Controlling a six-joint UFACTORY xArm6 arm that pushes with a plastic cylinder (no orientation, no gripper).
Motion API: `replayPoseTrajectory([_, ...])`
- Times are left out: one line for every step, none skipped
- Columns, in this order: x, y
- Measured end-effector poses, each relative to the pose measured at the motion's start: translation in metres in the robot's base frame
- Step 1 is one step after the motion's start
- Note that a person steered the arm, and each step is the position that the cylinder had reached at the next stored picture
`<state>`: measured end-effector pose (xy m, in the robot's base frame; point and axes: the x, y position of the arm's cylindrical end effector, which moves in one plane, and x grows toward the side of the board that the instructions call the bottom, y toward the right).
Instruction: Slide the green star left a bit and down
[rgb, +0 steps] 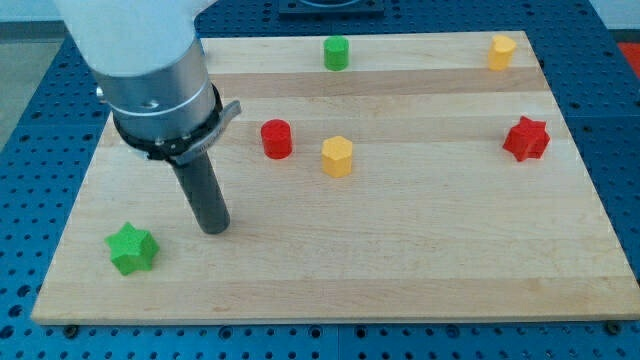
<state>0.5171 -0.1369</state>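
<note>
So the green star (132, 249) is sitting down in the bottom-left corner of the wooden board (420, 250), close to the left and bottom edges but with all of it on the wood as far as I can tell. My tip (214, 227) is resting on the board up and to the right of it, clearly apart from it, not touching. No claw on this rig, just a plain rod, so there's nothing opening or closing and nothing being held. Going by the task (left a bit and down), I'm thinking it's pretty much done, since the star has already moved left and a bit down; there's still about a star's width of board free to its left and below it. Everything else is sitting well away: a red cylinder (276, 138) and a yellow hexagon block (338, 156) near the middle, a green cylinder (336, 52) at the top, another yellow block (502, 51) in the top-right corner, and a red star (527, 138) on the right. The arm's big housing is hiding part of the upper-left of the board, so I can't say what's sitting behind it.
</note>
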Motion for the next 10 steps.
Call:
replayPoseTrajectory([-0.002,-0.031])
replayPoseTrajectory([-0.002,-0.059])
replayPoseTrajectory([-0.002,-0.07])
replayPoseTrajectory([-0.002,-0.07])
replayPoseTrajectory([0.001,-0.07])
replayPoseTrajectory([0.005,-0.069])
replayPoseTrajectory([0.006,-0.068])
replayPoseTrajectory([0.009,-0.063])
replayPoseTrajectory([0.014,-0.056])
replayPoseTrajectory([0.022,-0.055])
